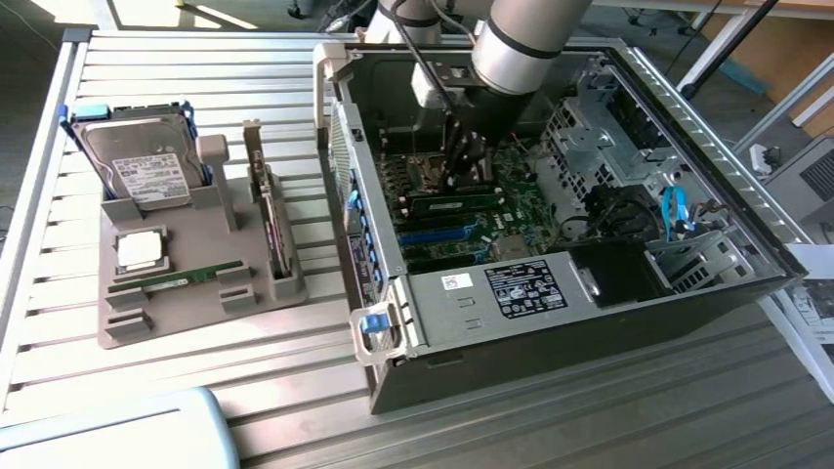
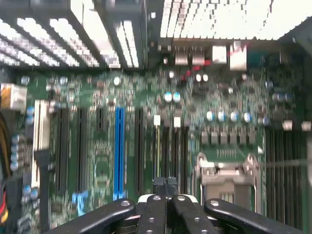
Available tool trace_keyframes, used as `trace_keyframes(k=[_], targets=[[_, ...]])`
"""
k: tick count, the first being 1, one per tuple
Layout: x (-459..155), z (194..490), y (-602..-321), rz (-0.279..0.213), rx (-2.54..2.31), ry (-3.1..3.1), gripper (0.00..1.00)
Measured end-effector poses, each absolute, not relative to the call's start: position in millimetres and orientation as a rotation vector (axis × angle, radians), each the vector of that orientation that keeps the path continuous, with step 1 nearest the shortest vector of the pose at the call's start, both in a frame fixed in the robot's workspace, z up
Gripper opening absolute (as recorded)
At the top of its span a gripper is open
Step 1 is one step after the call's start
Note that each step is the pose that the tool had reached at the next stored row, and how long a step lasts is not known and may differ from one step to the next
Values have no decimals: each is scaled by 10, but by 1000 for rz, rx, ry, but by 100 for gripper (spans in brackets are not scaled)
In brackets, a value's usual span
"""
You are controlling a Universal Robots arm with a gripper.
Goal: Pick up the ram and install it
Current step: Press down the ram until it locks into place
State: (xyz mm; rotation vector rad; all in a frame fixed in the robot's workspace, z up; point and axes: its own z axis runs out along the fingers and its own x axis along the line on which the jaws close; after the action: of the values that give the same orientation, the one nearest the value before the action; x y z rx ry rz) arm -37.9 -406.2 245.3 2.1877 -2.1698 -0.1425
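Note:
A long green ram stick [image 1: 176, 278] with dark chips lies in the rear groove of the grey holder [image 1: 195, 308] on the exterior view's left. My gripper [image 1: 459, 179] is down inside the open computer case [image 1: 548, 293], far from that stick. It hangs just above the motherboard [image 2: 97, 161]. A second green stick [image 1: 450, 203] stands in a memory slot right beside the fingertips. In the wrist view my gripper [image 2: 165, 183] is shut, fingertips together with nothing visible between them, over the black memory slots [image 2: 168, 146].
The holder also carries a hard drive [image 1: 144, 166], a square silver processor [image 1: 140, 249] and an upright expansion card [image 1: 268, 220]. Inside the case are a drive cage [image 1: 587, 137], blue cables [image 1: 674, 210], the processor socket [image 2: 226, 178] and a blue slot [image 2: 119, 146].

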Motion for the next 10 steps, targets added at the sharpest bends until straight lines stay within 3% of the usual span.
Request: trace_keyframes(k=[10], targets=[[-649,2412,-4062,-143,2188,-2170,13]])
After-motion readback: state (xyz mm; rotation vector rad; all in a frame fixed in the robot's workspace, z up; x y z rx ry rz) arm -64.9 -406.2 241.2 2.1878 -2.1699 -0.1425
